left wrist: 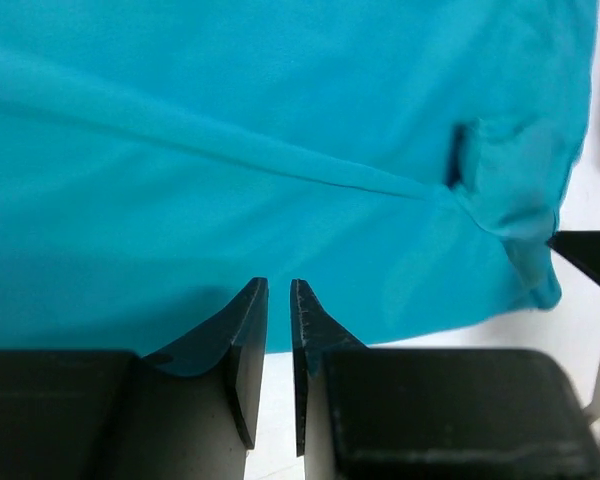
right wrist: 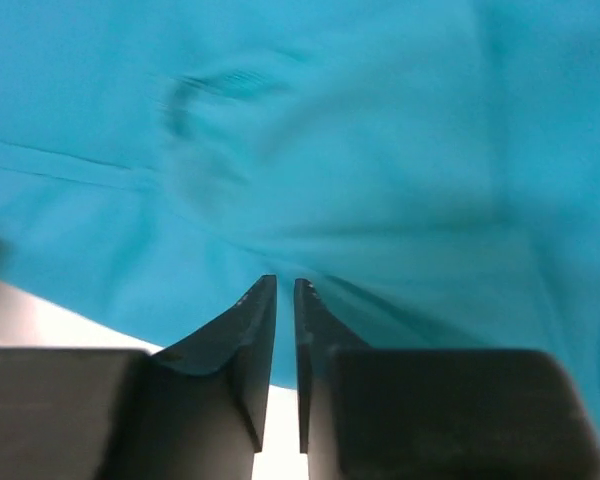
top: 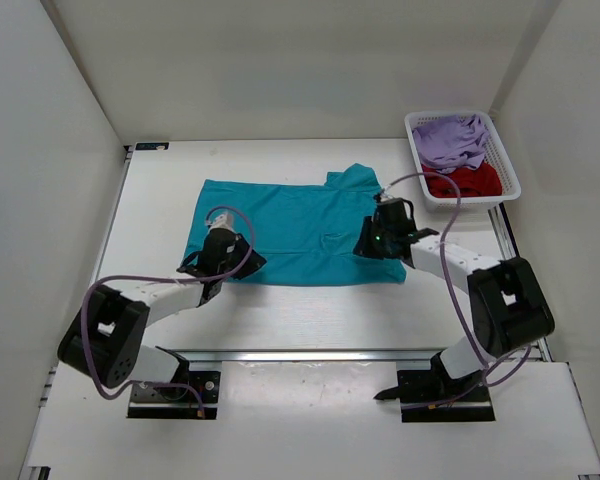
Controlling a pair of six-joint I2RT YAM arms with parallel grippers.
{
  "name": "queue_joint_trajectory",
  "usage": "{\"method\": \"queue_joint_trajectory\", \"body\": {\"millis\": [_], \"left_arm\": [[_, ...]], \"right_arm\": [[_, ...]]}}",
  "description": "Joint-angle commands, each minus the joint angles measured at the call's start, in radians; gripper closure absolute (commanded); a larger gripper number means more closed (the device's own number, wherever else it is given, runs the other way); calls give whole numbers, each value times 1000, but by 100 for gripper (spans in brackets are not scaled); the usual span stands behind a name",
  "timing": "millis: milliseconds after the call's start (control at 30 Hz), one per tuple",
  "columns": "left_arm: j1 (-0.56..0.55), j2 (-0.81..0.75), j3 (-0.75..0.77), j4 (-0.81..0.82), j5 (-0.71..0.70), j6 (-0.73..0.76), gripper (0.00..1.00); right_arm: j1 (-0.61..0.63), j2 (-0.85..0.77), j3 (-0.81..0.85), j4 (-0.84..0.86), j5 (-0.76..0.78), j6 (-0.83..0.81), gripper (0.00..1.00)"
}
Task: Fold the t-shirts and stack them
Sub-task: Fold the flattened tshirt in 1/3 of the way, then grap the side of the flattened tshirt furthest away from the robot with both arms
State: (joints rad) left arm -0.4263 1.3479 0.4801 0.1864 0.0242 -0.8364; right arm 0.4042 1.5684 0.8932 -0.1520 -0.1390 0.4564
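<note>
The left claw is sitting right at the near hem of the teal shirt. Its two fingers are drawn nearly together with only a thin slit between them, and I am not managing to tell whether any cloth is being pinched in there. The right claw is doing much the same at the shirt's right near corner: fingers almost touching, tips lying over teal cloth, grip or no grip impossible to call.

The right wrist view is coming through blurred, so the creases there are reading only as soft smudges. In the left wrist view a dark wedge is poking in from the right edge, cut off by the frame, and I cannot say what it is. From above, both claws' fingertips are sticking out past their own wrist housings, which are covering bits of the shirt's near edge.

The teal shirt itself is lying flat in the middle of the table, with one sleeve sticking out at its far right corner. Over at the table's far right, the white mesh basket is holding two more. The lavender shirt is bunching up in the far half and the dark red shirt is crumpling in the near half, the two touching. Their lower layers are staying hidden inside the basket.
</note>
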Motion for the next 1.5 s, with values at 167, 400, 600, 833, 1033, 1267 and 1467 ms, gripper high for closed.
{"method": "queue_joint_trajectory", "body": {"millis": [167, 400, 600, 833, 1033, 1267, 1467], "left_arm": [[58, 154, 43, -22, 95, 45, 74], [230, 99, -130, 15, 258, 2, 75], [183, -120, -310, -60, 226, -18, 74], [188, -502, -362, -321, 175, 14, 64], [239, -425, -76, -352, 167, 69, 58], [340, -114, 128, -199, 169, 17, 72], [425, 117, 256, -139, 264, -30, 82]], "right_arm": [[-131, -114, -275, 166, -41, 59, 94], [-148, -80, -338, 152, -33, 73, 100], [-116, -201, -444, 95, -53, 107, 100], [-56, -375, -536, 20, -95, 166, 98], [-76, -369, -280, -40, -80, 105, 74], [-149, -46, 78, 81, -169, 18, 100], [-243, 247, 401, 39, -136, -22, 97]]}}
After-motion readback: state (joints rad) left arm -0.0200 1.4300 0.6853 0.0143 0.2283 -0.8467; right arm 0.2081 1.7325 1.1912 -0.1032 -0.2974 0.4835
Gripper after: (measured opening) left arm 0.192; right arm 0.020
